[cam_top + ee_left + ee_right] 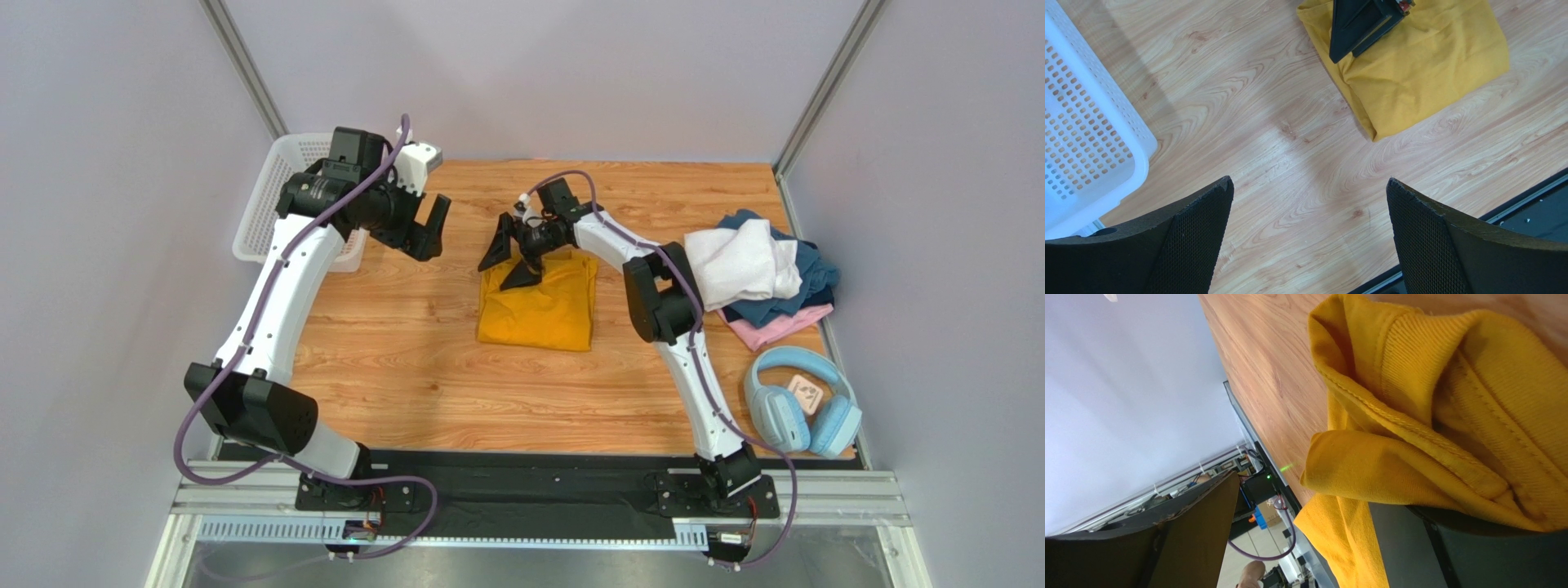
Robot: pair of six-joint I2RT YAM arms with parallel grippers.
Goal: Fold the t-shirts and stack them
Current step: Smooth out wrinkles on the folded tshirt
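The yellow shirt (540,312) lies as a folded packet in the middle of the table (393,355), and the coming move turns on who sits at its far edge. That is the right gripper (505,267): it hangs right over the far-left corner of the packet, jaws spread wide. In the right wrist view a hem of yellow cloth is draped over one finger (1475,551), with nothing pinched between the two. The left gripper (432,235) is also open and holds nothing. It hovers over bare wood to the left of the shirt, apart from it, between the packet and the basket (264,208). From the left wrist the shirt shows off to one side, its thick folded edge turned toward that gripper. So the right arm is plainly the nearer, and the packet stretches from it back toward the bases. The pile (761,276) of white, blue and pink shirts waits unfolded at the right edge, well apart. I judge the yellow shirt about folded, with the loose hem likely needing release or smoothing first.
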